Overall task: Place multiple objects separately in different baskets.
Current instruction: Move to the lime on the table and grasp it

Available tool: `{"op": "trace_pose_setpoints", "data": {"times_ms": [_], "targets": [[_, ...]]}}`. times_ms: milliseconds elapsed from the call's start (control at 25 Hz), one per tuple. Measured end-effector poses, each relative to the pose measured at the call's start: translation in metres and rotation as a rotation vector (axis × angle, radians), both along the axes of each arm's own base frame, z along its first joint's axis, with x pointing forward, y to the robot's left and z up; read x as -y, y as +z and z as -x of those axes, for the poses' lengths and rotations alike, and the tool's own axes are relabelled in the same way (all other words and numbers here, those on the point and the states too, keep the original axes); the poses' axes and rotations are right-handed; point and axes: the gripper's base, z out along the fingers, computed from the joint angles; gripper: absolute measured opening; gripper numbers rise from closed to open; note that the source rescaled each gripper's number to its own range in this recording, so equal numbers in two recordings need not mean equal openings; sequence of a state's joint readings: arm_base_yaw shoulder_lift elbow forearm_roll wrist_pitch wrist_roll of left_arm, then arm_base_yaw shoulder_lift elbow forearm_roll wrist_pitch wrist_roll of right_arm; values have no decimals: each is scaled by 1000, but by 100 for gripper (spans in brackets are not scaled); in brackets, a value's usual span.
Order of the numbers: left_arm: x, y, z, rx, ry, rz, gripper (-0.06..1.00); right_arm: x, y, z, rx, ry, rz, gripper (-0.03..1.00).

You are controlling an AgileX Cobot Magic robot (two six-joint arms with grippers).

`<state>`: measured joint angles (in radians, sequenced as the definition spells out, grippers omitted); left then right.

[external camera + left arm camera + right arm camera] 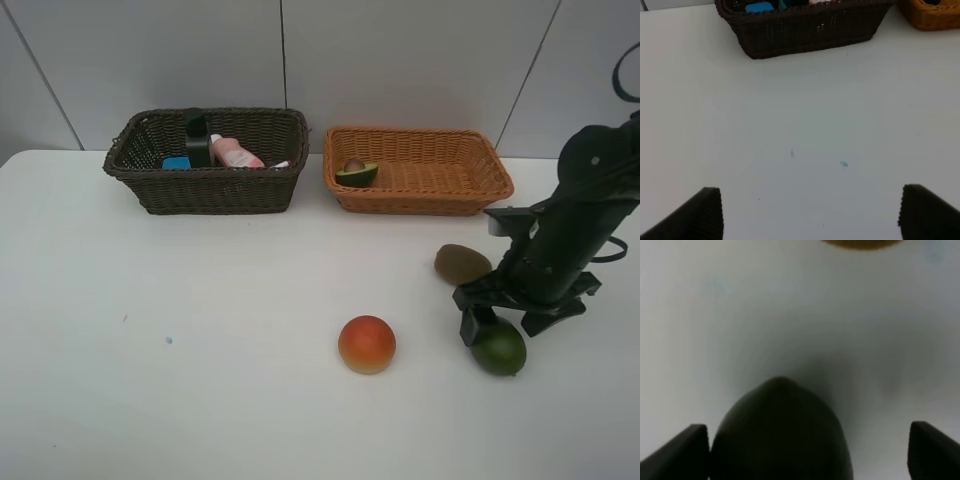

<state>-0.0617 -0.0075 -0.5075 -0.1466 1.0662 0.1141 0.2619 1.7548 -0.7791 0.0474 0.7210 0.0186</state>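
While your right arm leans steeply down to the bench (200,350), the right claw (507,322) stands spread wide around the green lime (500,350), one finger on each side, gripping nothing. Left of the lime sits the orange-red round fruit (367,344), with bare bench between them. Just behind the lime lies the brown kiwi (462,263), and farther behind is the light orange basket (420,195). The right wrist view shows the lime close against one finger and clear of the other. Only the left wrist view shows your left claw (810,212), wide open and empty, facing the dark brown basket (805,35).
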Motion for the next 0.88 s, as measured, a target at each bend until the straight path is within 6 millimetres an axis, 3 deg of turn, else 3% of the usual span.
{"op": "trace_pose_setpoints", "data": {"times_ms": [160,360,400,440,520,560,880], "targets": [[0,0,0,0,0,0,87,0,-17,0,-57,0,15,100],[0,0,0,0,0,0,87,0,-20,-1,-74,3,22,99],[0,0,0,0,0,1,87,0,-20,-1,-75,4,23,92],[0,0,0,0,0,1,87,0,-20,-1,-78,9,28,78],[0,0,0,0,0,1,87,1,-21,0,-91,15,35,25],[0,0,0,0,0,1,87,1,-21,1,-100,15,37,11],[0,0,0,0,0,1,87,1,-18,2,-136,13,43,10]]}}
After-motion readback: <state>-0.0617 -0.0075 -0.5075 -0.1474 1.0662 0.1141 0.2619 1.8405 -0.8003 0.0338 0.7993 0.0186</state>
